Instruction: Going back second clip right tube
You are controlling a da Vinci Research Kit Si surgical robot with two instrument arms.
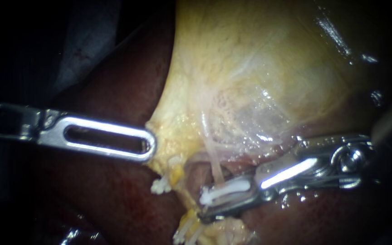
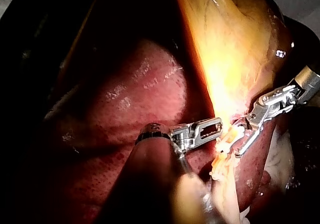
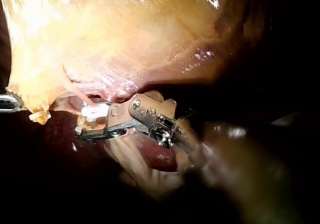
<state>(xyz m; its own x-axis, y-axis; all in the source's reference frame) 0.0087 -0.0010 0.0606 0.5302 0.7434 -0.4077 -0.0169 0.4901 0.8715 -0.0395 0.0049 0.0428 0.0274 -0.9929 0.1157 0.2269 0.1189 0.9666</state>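
Close over the tissue, from the endoscope, my left instrument (image 1: 148,146) lay with its tip against the yellow edge of the gallbladder (image 1: 250,68), above the dark liver (image 1: 105,195). I judged it was there to hold that edge aside so the right tube (image 1: 215,169) stood bare and taut, though whether it pinched the edge or only rested on it I could not tell. My right instrument (image 1: 203,207) reached in low from the right, its jaws set apart with the clip (image 1: 227,189) between them, laid crosswise at the tube's lower end and, as I reckoned, already closed squarely across it. The clip looked white, slim and glossy, lying along the upper jaw with a small hooked end at the tip. From the left wrist camera, glare hid the clip, but both instruments' tips stood near each other with bright tissue between them. From the right wrist camera, the clip (image 3: 95,111) sat just under the right tube (image 3: 77,89), the lower jaw dark beneath it, and my left instrument (image 3: 10,103) showed well apart, beside the gallbladder's edge
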